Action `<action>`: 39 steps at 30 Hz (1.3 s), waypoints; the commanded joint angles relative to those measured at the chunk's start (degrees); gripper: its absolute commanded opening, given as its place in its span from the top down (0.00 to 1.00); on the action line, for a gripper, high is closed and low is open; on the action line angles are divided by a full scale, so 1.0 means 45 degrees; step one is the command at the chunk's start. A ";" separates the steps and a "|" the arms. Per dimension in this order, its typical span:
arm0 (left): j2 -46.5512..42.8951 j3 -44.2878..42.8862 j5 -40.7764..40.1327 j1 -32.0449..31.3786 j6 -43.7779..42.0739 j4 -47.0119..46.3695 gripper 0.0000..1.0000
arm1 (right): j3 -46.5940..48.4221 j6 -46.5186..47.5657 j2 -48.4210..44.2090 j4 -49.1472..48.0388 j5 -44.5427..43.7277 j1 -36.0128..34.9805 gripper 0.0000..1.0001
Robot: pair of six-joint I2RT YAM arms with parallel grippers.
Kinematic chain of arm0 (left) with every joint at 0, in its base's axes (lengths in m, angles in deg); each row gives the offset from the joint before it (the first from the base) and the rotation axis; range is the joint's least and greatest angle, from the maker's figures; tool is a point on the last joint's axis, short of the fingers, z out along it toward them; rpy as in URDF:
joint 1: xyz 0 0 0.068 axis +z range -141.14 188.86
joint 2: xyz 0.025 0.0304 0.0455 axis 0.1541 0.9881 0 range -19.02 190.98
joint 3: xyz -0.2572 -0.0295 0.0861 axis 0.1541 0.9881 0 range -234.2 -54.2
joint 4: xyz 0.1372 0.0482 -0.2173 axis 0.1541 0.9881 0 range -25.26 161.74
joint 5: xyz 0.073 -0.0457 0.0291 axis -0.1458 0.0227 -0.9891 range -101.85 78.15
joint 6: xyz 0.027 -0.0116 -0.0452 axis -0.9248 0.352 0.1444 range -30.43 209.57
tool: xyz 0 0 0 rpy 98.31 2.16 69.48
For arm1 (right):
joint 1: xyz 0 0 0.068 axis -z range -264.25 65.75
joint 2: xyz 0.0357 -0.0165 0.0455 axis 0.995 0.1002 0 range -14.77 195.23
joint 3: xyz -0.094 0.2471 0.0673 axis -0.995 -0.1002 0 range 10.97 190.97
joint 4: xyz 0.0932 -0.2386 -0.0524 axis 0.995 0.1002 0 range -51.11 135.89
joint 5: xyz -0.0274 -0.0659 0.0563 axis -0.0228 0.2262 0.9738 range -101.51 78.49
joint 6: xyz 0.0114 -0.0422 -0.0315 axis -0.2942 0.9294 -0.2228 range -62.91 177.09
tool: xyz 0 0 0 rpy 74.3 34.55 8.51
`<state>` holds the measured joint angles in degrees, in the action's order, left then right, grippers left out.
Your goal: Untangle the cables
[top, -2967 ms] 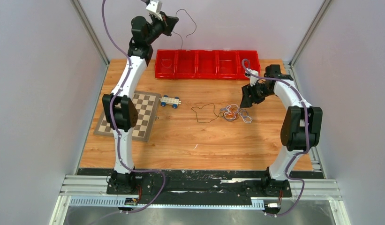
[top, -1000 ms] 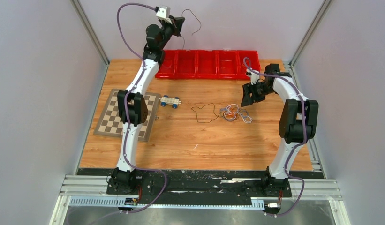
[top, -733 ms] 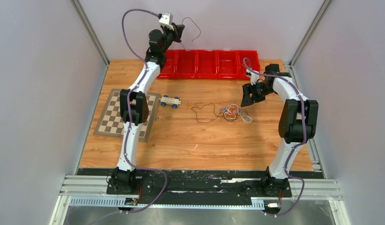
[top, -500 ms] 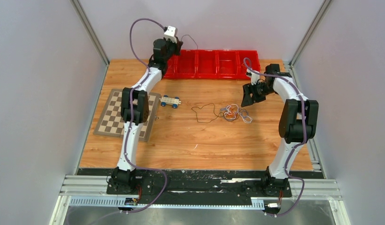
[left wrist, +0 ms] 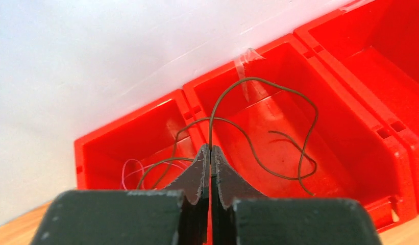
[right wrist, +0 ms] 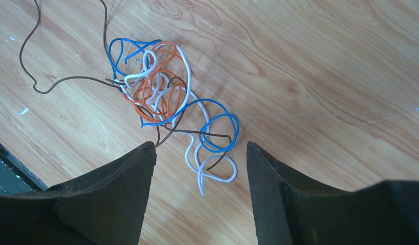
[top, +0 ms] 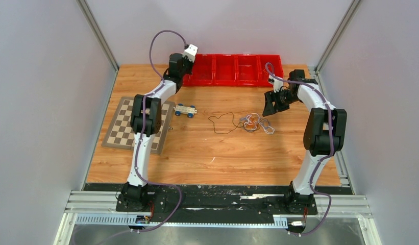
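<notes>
The left gripper (left wrist: 211, 153) is pinched fully together on a thin dark-brown flexible wire (left wrist: 253, 78), nipped right at the fingertips. From the pinch the wire rises, arches over to the right and falls in loose curls into the row of open red plastic bins (left wrist: 189, 102), mostly over the second bin from the left. Where its ends lie cannot be made out, and from overhead the wire is too fine to see. A pale pinkish wire (left wrist: 129, 166) lies in the leftmost bin, partly hidden behind the gripper body.

Right of centre on the wooden table (top: 197, 153) sits a flat knot of thin blue, orange, white and dark-brown wires (right wrist: 161, 87). Its long axis runs left to right, dipping slightly toward the near edge at its right end. Which strand passes over which inside the knot is hard to tell. A dark trailing strand (right wrist: 74, 77) wanders out leftward and is cut off by the wrist view's top edge.

The right gripper (right wrist: 199, 148) hovers above the knot's white and blue end loops, jaws spread wide, holding nothing.
</notes>
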<state>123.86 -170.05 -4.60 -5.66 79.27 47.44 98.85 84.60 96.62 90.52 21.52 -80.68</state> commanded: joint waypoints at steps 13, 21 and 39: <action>-0.1014 -0.0957 0.3045 -0.0518 -0.4600 0.2127 0.80 | 0.0277 -0.0063 -0.0037 -0.0015 0.0150 0.0120 0.36; -0.2574 -0.0385 0.4196 -0.0176 -0.3601 0.2718 0.43 | 0.0220 -0.0047 -0.0075 -0.0036 0.0249 0.0163 0.36; -0.3299 0.0575 0.3914 0.1872 0.8907 0.4219 0.37 | 0.0420 -0.0318 0.0003 -0.0039 0.0589 0.0182 0.36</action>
<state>112.46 -173.13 15.44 3.91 105.15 64.38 98.85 83.90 96.64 90.50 22.62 -80.17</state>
